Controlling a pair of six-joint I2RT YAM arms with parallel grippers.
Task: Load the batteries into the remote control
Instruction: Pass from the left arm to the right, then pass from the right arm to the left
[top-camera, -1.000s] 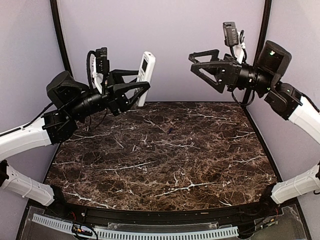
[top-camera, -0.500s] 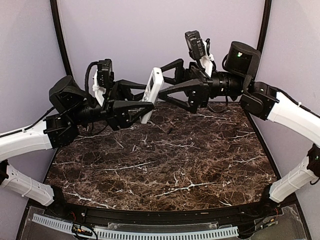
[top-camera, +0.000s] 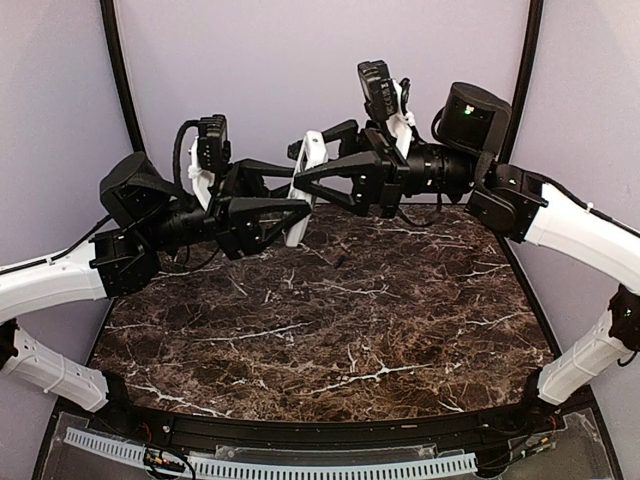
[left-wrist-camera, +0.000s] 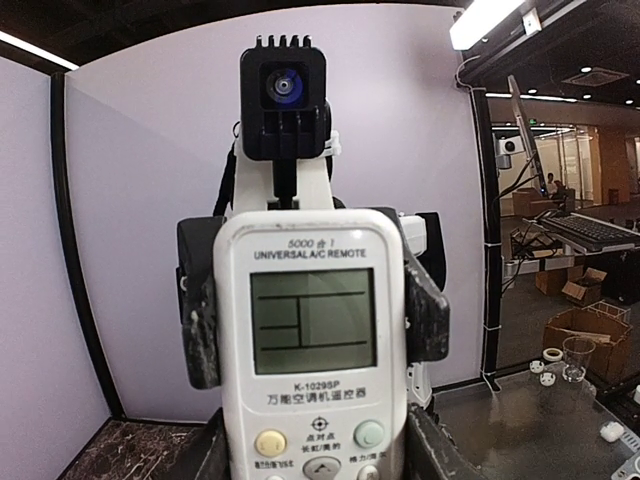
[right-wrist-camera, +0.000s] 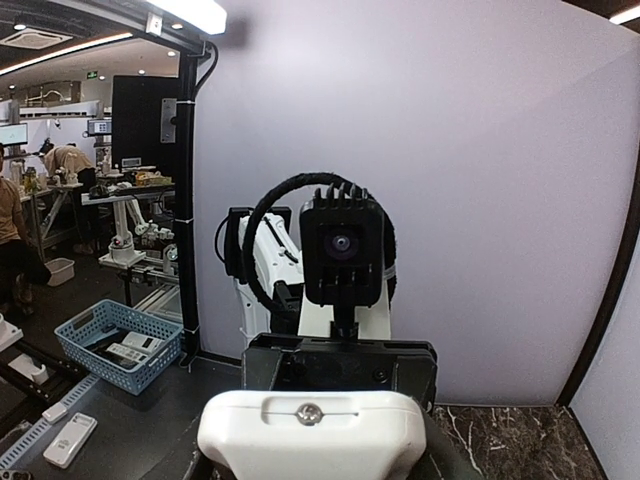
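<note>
The white remote control (top-camera: 297, 222) hangs upright in the air over the table's far edge. My left gripper (top-camera: 298, 200) is shut on its lower part. In the left wrist view its screen and buttons (left-wrist-camera: 312, 330) face the camera, rising between my left gripper's own fingers (left-wrist-camera: 315, 465). My right gripper (top-camera: 305, 165) reaches in from the right, and its dark pads (left-wrist-camera: 200, 320) press both sides at screen height. The right wrist view shows the remote's top end (right-wrist-camera: 310, 430) between that gripper's fingers (right-wrist-camera: 315, 472). A tiny dark sliver (top-camera: 339, 262) lies on the table; I cannot tell if it is a battery.
The dark marble table (top-camera: 330, 340) lies below both arms, with a lilac back wall and black corner posts (top-camera: 118, 90). A blue basket (right-wrist-camera: 110, 340) and other benches stand outside the cell.
My right arm swung in from the far right to the remote and its fingers closed round the upper part. My left gripper tilted the remote and brought it slightly toward the middle.
</note>
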